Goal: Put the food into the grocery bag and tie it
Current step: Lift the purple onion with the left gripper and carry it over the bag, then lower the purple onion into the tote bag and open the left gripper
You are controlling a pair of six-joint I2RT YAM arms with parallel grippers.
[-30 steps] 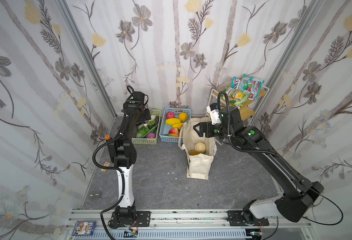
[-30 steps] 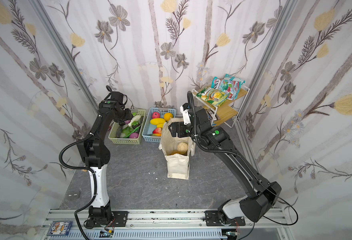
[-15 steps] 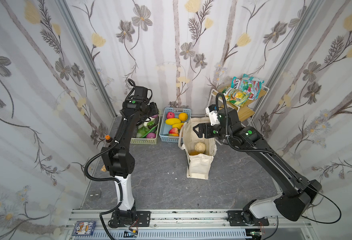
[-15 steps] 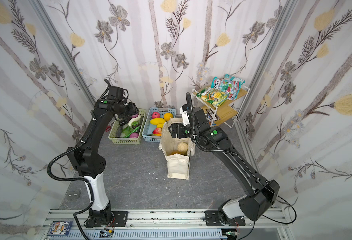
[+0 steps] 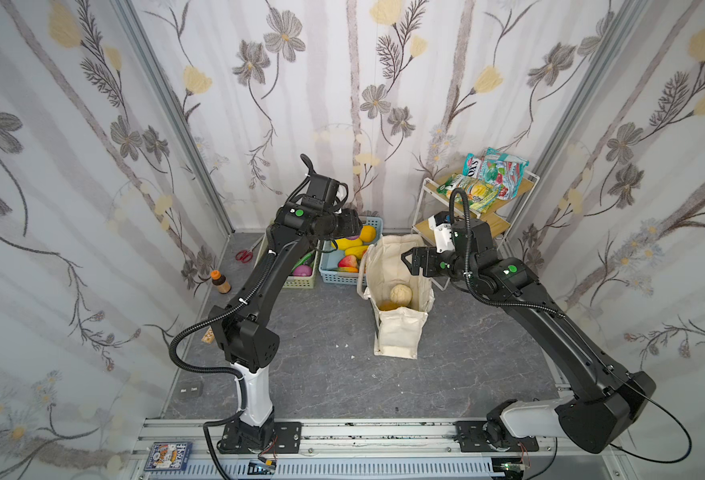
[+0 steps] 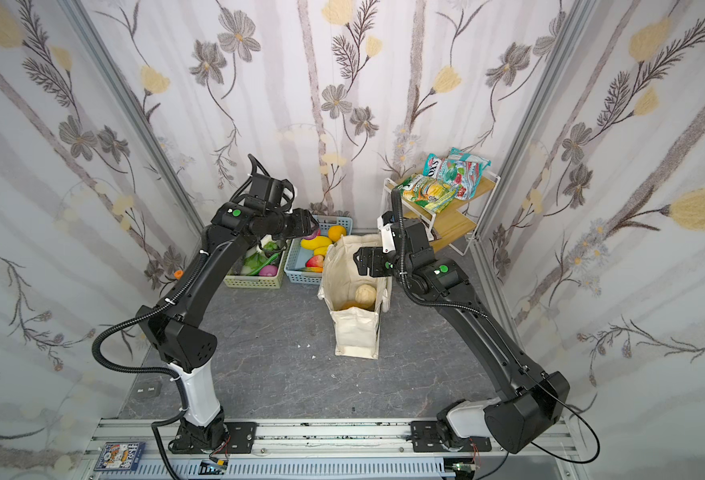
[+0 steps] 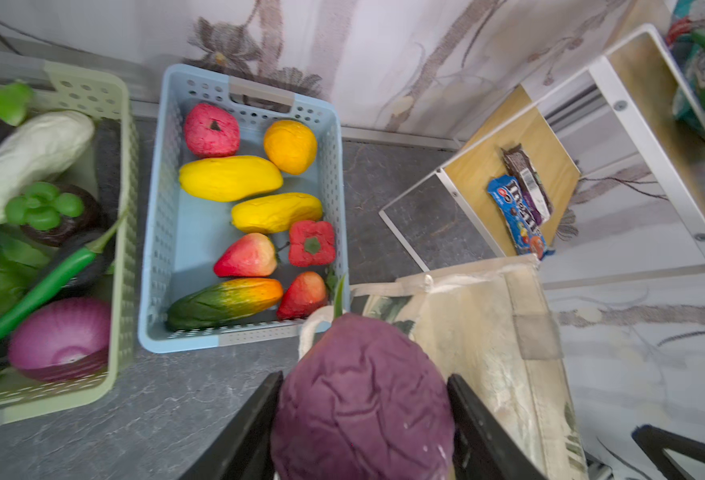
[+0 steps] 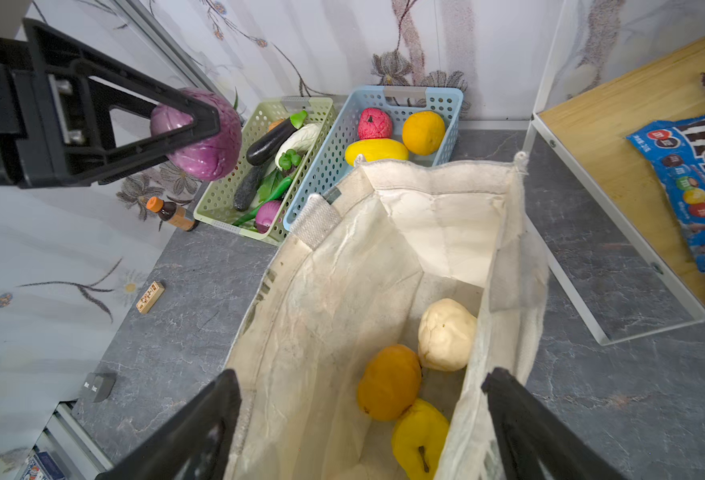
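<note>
Left gripper (image 7: 364,380) is clamped on a purple wrinkled toy cabbage (image 7: 363,415), with one black finger on each side. Cabbage is held in the air, near the blue slotted plastic basket (image 7: 155,249) and the cream canvas grocery bag (image 5: 396,332). Right gripper (image 8: 361,380) is held over the bag's open mouth, jaws spread wide, nothing gripped. Bag is stood upright just beside the blue basket. A cream round fruit (image 8: 446,334), an orange fruit (image 8: 389,382) and a yellow fruit (image 8: 419,440) are seen inside. More toy food is left in both the blue basket and the green slotted basket (image 7: 124,166).
</note>
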